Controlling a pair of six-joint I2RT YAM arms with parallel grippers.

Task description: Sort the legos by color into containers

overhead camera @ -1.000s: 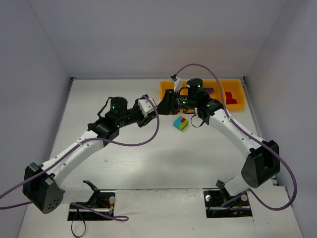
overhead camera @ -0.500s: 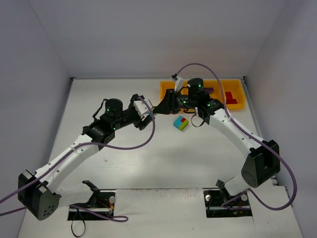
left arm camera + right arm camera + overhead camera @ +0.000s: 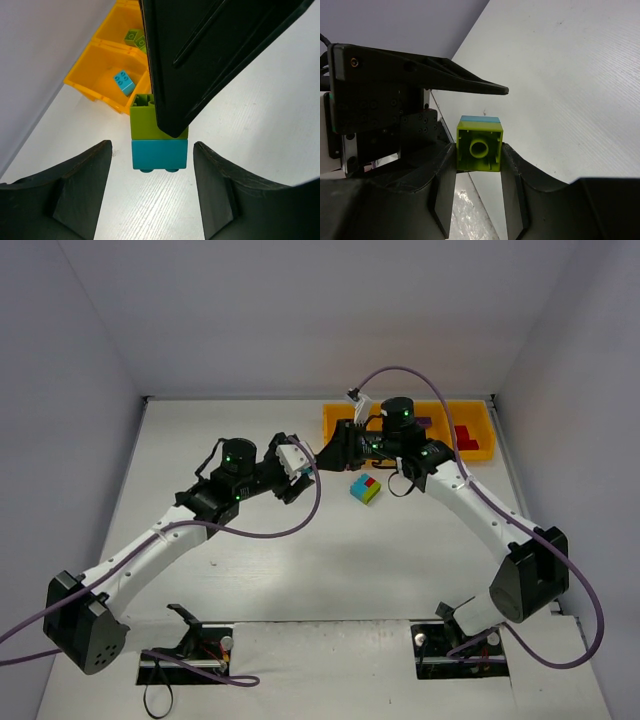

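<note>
A lime green lego (image 3: 480, 142) with a teal lego (image 3: 480, 119) joined to it hangs above the table, and my right gripper (image 3: 479, 150) is shut on the lime one. In the left wrist view the teal lego (image 3: 160, 154) sits between the fingers of my left gripper (image 3: 152, 149), which is open and apart from it on both sides. The two grippers meet nose to nose left of the orange-yellow tray (image 3: 488, 440). A multicolour lego cluster (image 3: 365, 489) lies on the table below the right gripper (image 3: 328, 454).
The tray holds a teal brick (image 3: 123, 82) in one compartment, lime bricks (image 3: 135, 37) in the one beside it, and purple (image 3: 425, 423) and red (image 3: 465, 435) bricks further right. White walls close in the table at the back and sides.
My left gripper has opened and let go of the teal lego. The left arm drew back to the left, then returned. The right gripper kept its hold and barely moved.
</note>
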